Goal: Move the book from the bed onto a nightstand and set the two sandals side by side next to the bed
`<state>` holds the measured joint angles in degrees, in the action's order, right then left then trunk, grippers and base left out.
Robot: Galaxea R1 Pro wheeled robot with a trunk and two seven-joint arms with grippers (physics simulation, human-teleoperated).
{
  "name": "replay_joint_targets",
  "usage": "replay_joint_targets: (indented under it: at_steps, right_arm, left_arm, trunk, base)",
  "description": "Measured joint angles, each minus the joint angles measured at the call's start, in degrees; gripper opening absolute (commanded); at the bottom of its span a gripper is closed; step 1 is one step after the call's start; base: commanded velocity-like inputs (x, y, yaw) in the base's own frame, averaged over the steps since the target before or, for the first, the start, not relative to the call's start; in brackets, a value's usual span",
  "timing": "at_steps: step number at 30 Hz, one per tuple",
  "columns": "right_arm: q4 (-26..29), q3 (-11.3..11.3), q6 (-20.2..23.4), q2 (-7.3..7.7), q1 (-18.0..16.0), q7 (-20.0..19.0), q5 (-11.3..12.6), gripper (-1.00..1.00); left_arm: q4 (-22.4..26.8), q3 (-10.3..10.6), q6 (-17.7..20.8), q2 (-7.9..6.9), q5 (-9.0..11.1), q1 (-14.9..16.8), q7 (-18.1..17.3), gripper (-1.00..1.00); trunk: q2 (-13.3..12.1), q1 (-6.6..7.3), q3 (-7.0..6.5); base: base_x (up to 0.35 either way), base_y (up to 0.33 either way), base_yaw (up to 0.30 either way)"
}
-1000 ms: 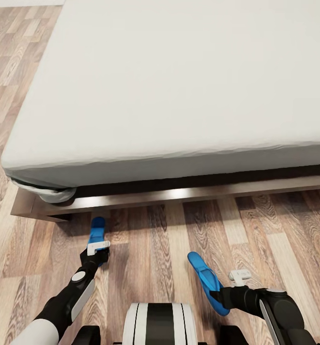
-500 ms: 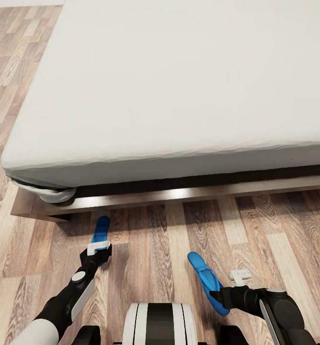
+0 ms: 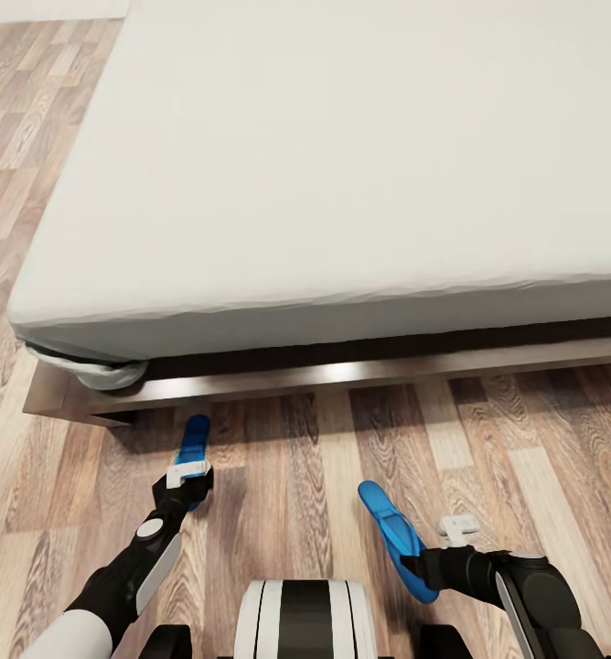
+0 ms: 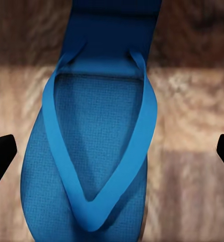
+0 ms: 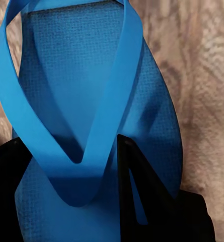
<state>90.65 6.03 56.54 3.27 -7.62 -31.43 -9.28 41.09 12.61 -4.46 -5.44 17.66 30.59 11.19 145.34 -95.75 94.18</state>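
Note:
The bed (image 3: 342, 165) with its off-white mattress spans the far half of the head view, on a low dark frame (image 3: 360, 373). One blue sandal (image 3: 194, 437) lies on the wood floor just in front of the frame, near the bed's left corner. My left gripper (image 3: 188, 476) hovers over its toe end and is open. In the left wrist view that sandal (image 4: 91, 151) sits between the wide-spread fingertips (image 4: 1, 154). My right gripper (image 3: 424, 563) is shut on the second blue sandal (image 3: 392, 531), pinching it by the strap (image 5: 96, 131). The book and the nightstand are out of view.
Wood plank floor (image 3: 488, 439) stretches between the bed frame and my base (image 3: 304, 622), and along the bed's left side. A bunched grey sheet corner (image 3: 100, 373) hangs at the bed's near left corner.
The heel of the left sandal swung slightly to the right and has stayed there. The camera shifted a little. The right arm and its sandal have not moved.

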Motion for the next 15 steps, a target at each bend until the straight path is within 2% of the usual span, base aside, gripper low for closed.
replay_joint_targets:
  at_steps: [6,12,15]
  right_arm:
    - [0.0,0.0,0.0,0.06,0.0,0.0,-0.1,-1.0]
    - [0.0,0.0,0.0,0.07,0.0,0.0,0.0,-1.0]
    - [0.0,0.0,0.0,0.08,0.0,0.0,-0.1,-1.0]
  left_arm:
    - [-0.1,0.0,0.0,0.0,0.0,0.0,0.0,1.0]
    - [-0.1,0.0,0.0,0.0,-0.1,0.0,0.0,1.0]
    - [-0.2,0.0,0.0,0.0,-0.1,0.0,0.0,1.0]
  trunk:
    - [0.0,0.02,-0.23]
    - [-0.1,0.18,-1.55]
    - [-0.1,0.18,-1.56]
  base:
    - [0.0,0.0,0.0]
    - [0.0,0.0,0.0]
    - [0.0,0.0,0.0]
